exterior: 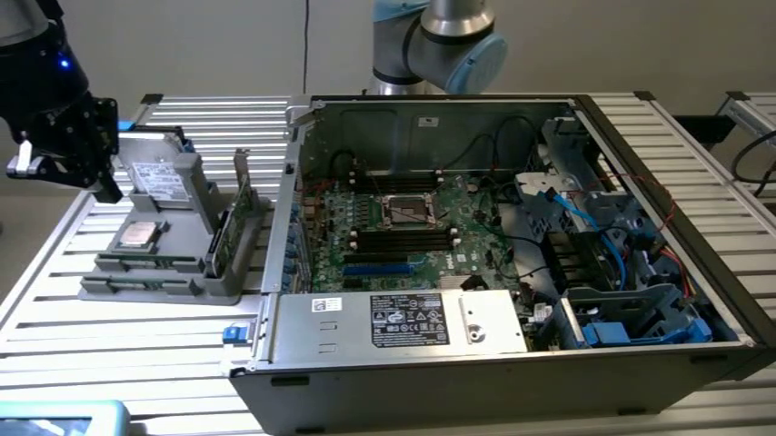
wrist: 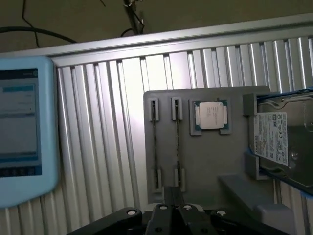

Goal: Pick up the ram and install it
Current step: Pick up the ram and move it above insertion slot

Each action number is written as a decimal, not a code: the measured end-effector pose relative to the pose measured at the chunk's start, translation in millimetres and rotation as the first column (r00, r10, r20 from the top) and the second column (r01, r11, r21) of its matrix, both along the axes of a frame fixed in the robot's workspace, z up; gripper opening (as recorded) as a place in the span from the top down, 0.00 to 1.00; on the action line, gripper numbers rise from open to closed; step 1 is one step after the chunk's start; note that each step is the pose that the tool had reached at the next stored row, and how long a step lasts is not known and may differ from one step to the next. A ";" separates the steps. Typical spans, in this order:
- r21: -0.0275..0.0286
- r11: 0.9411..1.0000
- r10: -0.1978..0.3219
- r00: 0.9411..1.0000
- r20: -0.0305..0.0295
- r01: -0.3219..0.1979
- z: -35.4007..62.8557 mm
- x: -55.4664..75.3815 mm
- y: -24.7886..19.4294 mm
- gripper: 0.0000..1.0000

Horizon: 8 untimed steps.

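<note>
The gripper hangs over the near end of a grey tray, its fingers drawn fully together with nothing seen between them. Just past its tip the ram stands on edge in a slot of that tray, seen as a thin dark line. Its long axis runs away from the gripper, parallel to the table's slats. A second stick stands the same way in the neighbouring slot, and a strip of bare tray separates the two.

Beside the ram's far end a processor lies flat in its own pocket, and a hard drive fills the tray's side past that. On the tray's other side open slats of the table reach to a pale-blue tablet.

In the exterior view the tray sits just beside the open computer case, on the exterior view's left of it, with a green card upright at the tray's edge. Inside the case lies the motherboard. A plain wall stands behind
</note>
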<state>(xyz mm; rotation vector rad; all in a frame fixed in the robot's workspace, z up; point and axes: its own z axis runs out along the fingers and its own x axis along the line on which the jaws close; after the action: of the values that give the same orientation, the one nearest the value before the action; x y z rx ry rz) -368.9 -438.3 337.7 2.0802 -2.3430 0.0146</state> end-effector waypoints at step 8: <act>0.000 1.000 0.020 1.000 0.000 -0.020 0.0 0.0 0.0 0.89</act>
<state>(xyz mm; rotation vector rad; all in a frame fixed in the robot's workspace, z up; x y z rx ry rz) -368.9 -438.2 337.7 2.1031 -2.3227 0.0148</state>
